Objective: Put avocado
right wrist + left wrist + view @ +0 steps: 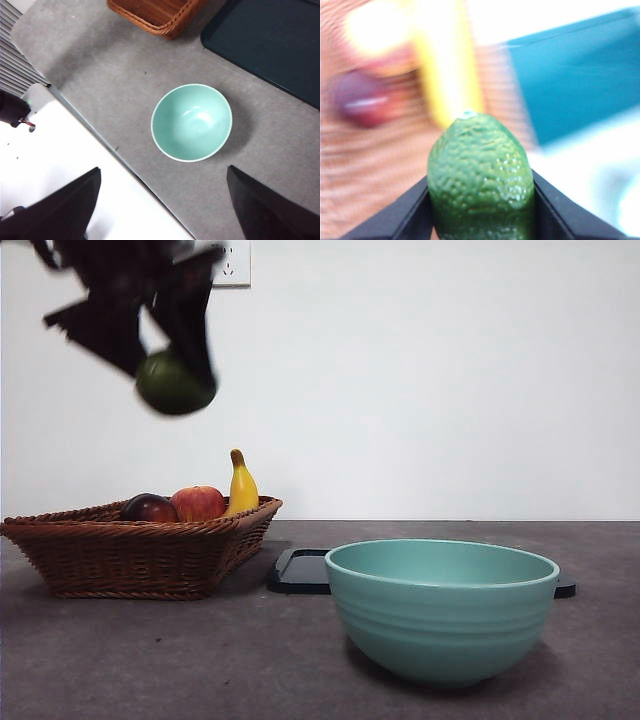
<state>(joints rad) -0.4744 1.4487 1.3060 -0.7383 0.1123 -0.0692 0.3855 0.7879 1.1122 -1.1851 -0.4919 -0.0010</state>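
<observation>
My left gripper is shut on the dark green avocado and holds it high above the wicker basket at the left. In the left wrist view the avocado sits between the two black jaws, with the blurred basket contents below it. The teal bowl stands empty at the front right of the table; it also shows in the right wrist view. My right gripper is open and empty, high above the table's edge near the bowl.
The basket holds a dark red-purple fruit, a red apple and a banana. A dark flat tray lies behind the bowl, seen also in the right wrist view.
</observation>
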